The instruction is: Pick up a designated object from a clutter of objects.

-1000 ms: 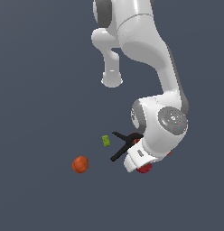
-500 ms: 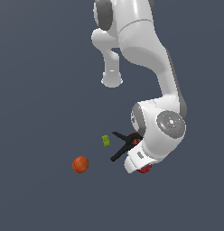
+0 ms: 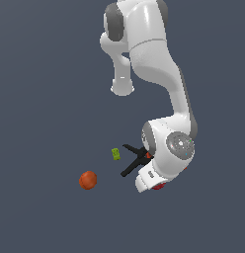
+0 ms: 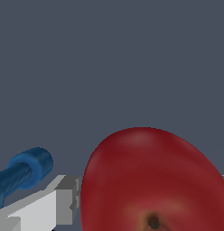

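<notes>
Two tool fingers (image 4: 46,207) flanking apple (image 4: 152,180)

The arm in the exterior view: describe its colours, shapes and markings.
A glossy white arm of rounded, tubular segments with dark grey joint bands and a round grey cap on the wrist housing. No cables or lettering are visible. In the wrist view, a pale grey, blocky gripper finger shows.

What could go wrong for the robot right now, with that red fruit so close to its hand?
The dark red apple is round and smooth; the wrist view shows one grey finger beside it, so it might roll or squirt away if squeezed off-centre. The black clamp lies right against the arm's end in the exterior view and could get bumped. A blue piece close by might be nudged too.
</notes>
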Tool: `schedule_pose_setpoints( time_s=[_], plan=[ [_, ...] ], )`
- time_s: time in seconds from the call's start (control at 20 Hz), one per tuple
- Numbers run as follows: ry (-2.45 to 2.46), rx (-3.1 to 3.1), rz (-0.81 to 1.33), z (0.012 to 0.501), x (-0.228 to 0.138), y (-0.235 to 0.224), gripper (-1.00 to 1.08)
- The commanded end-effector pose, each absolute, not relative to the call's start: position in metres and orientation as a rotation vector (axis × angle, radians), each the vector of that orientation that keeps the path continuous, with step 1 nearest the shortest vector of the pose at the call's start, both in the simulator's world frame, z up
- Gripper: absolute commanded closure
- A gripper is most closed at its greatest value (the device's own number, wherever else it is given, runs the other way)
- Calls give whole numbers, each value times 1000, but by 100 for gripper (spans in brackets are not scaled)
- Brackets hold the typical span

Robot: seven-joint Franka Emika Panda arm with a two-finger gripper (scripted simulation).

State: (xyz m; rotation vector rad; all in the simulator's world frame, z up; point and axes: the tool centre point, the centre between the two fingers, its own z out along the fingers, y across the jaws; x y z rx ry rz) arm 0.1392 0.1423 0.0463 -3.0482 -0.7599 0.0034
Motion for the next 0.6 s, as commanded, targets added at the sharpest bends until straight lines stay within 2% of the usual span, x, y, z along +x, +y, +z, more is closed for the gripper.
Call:
schedule_pose_setpoints(
  time_s=[0.0,0.05,0.1,0.55],
  plan=[
    [-760,-3048,0,46,141,143,-92],
    [-760,-3048,0,46,141,143,-92],
    [-760,-3048,0,46,141,143,108],
    [-760,-3048,0,46,141,143,108]
  ],
)
